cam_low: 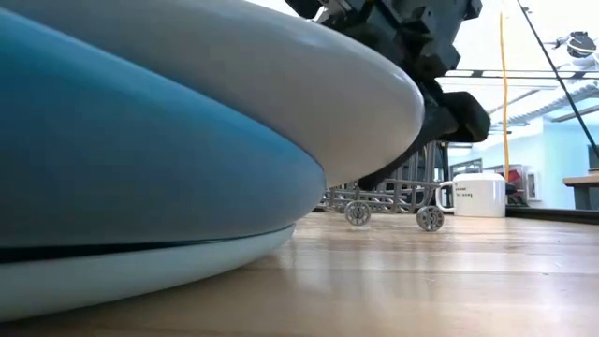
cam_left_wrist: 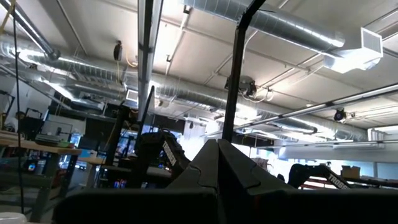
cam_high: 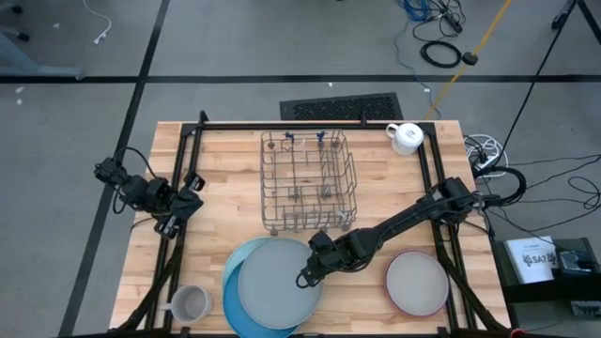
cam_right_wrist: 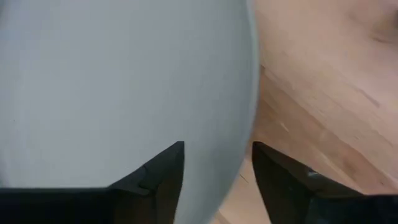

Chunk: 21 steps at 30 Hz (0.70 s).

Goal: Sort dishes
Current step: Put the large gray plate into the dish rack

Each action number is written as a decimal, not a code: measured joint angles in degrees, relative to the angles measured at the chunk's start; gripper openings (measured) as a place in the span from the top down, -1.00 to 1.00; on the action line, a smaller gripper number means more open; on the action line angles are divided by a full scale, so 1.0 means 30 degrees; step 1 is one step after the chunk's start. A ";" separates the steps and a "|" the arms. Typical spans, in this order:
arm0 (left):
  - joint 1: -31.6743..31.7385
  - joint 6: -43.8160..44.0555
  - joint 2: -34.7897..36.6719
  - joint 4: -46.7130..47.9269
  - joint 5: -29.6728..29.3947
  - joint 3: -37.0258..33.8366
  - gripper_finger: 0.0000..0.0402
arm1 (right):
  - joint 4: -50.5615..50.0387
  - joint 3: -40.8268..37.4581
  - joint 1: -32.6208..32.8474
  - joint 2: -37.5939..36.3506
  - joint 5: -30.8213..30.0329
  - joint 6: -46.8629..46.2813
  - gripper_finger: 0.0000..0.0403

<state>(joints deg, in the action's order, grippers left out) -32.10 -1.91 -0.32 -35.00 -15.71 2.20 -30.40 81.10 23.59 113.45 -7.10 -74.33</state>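
Note:
A large grey plate (cam_high: 277,282) tops a stack, resting on a dark blue plate (cam_high: 229,302) and a light blue one (cam_high: 237,255) near the table's front edge. My right gripper (cam_right_wrist: 217,155) is open and slants down at the grey plate's right rim (cam_right_wrist: 249,118). One finger (cam_right_wrist: 163,169) stands over the plate, the other (cam_right_wrist: 280,174) outside the rim over the wood. A pink-rimmed grey plate (cam_high: 417,284) lies flat to the right. My left gripper (cam_left_wrist: 217,163) is shut at the table's left side, pointing up, with nothing in it. My right gripper straddles the grey plate's right rim (cam_low: 412,103), slanting down from the table's right. I cannot tell whether either finger touches the plate. The plate lies on the stack.
A wire dish rack (cam_high: 308,183) on small wheels stands behind the stack at the table's middle. A white mug (cam_high: 406,137) is at the far right corner and a grey mug (cam_high: 191,303) at the near left. Bare wood shows between the stack and the pink-rimmed plate.

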 joint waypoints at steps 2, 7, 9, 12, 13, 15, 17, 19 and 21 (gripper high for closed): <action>-0.0002 0.0000 0.0000 0.0063 -0.0054 0.0000 0.99 | -0.0125 -0.0007 -0.0015 0.0006 -0.0040 0.0015 0.30; -0.0007 0.0000 0.0000 0.0264 -0.0098 0.0000 0.99 | -0.0126 -0.0002 -0.0011 0.0006 -0.0100 0.0215 0.64; 0.0001 0.0000 0.0000 0.0352 -0.0173 0.0000 0.99 | -0.0194 -0.0007 -0.0011 0.0006 -0.0188 0.0320 0.80; 0.0001 0.0000 0.0000 0.0356 -0.0234 0.0000 0.99 | -0.0070 0.0000 -0.0026 -0.0016 -0.0596 0.0486 0.95; -0.0007 0.0000 0.0000 0.0358 -0.0235 0.0000 0.99 | -0.0114 0.0007 -0.0041 -0.0016 -0.0671 0.0597 0.95; -0.0006 0.0000 0.0000 0.0356 -0.0277 0.0000 0.99 | -0.0303 -0.0007 -0.0016 -0.0016 -0.0682 0.0646 0.96; 0.0000 0.0000 0.0000 0.0363 -0.0277 0.0000 0.99 | -0.0242 -0.0007 -0.0004 -0.0016 -0.0801 0.0748 0.97; 0.0001 0.0000 0.0000 0.0356 -0.0281 0.0000 0.99 | -0.0239 -0.0007 -0.0012 -0.0016 -0.1044 0.0818 0.98; -0.0007 0.0000 0.0000 0.0356 -0.0279 0.0000 0.99 | -0.0238 -0.0007 -0.0020 -0.0016 -0.1160 0.0900 0.98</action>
<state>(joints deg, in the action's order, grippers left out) -32.12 -1.91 -0.32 -33.93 -16.54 2.20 -31.12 81.08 23.53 113.40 -10.58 -71.63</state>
